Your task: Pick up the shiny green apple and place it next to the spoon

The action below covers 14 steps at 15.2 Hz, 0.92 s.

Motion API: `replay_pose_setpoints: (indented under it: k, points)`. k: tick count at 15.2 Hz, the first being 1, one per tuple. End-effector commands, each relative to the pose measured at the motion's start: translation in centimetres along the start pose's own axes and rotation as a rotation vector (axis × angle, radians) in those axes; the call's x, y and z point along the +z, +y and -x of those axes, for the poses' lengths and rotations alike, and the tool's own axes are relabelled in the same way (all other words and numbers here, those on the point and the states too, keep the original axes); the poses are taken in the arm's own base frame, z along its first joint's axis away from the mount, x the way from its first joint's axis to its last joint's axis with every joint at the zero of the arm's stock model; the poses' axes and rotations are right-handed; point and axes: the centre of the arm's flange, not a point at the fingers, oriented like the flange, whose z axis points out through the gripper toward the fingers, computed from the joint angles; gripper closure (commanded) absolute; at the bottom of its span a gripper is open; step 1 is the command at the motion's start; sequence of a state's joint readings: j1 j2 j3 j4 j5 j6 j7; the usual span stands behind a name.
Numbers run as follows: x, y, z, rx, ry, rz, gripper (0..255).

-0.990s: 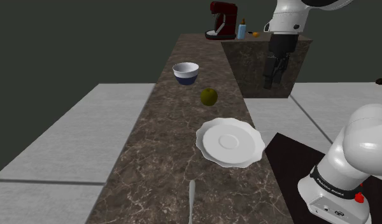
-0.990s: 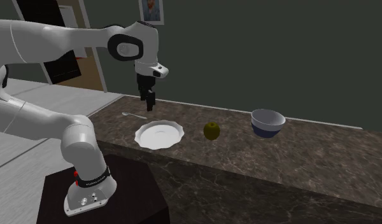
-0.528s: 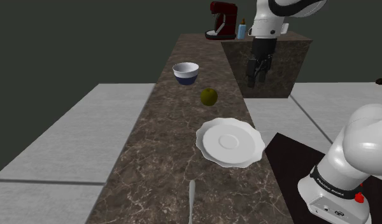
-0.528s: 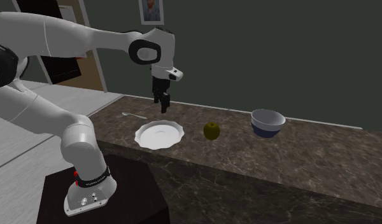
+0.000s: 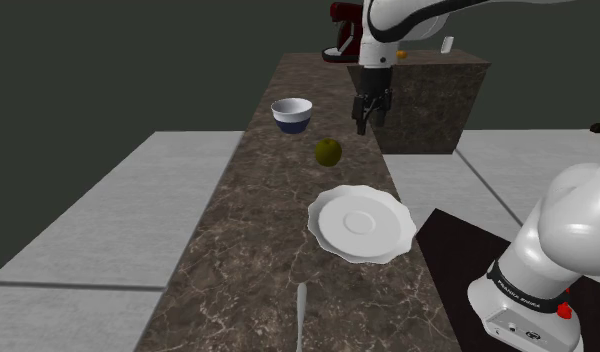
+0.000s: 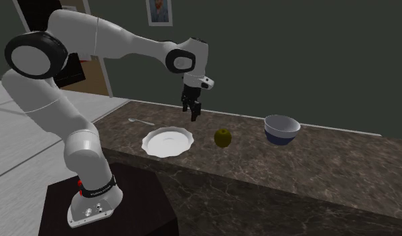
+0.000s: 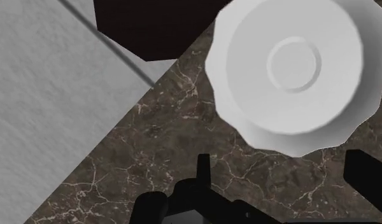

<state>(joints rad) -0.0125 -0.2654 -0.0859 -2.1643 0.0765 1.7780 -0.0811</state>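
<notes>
Second exterior view, left to right along the dark marbled counter (image 6: 340,161): the spoon (image 6: 141,121) lies far left. Next comes the white plate (image 6: 167,141), then the gripper (image 6: 193,114) hanging in the air. The green apple (image 6: 223,138) rests on the counter between the plate and the bowl (image 6: 281,129). The apple looks round, firm and glossy, so probably light but slippery. I would clasp it across its widest middle. It sits below the gripper and to its right, not touching. In the wrist view the fingers (image 7: 203,170) stand wide apart, holding nothing.
</notes>
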Motion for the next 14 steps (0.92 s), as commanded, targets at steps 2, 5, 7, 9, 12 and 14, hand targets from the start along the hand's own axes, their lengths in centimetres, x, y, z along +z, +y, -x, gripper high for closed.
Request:
replay_pose_setpoints:
  k: [2,5,7,9,12,14]
  points:
    - [0.9,0.9,-4.2,0.009,-0.005,0.013,0]
    - [1.7,1.7,-8.0,0.018,-0.01,0.024,0]
    - [2.2,2.2,-10.5,0.024,-0.013,0.032,0]
    - [2.7,2.8,-13.1,0.03,-0.016,0.04,0]
    - [3.5,3.7,-16.9,0.039,-0.021,0.052,0]
    - [3.9,4.2,-18.9,0.043,-0.024,0.058,0]
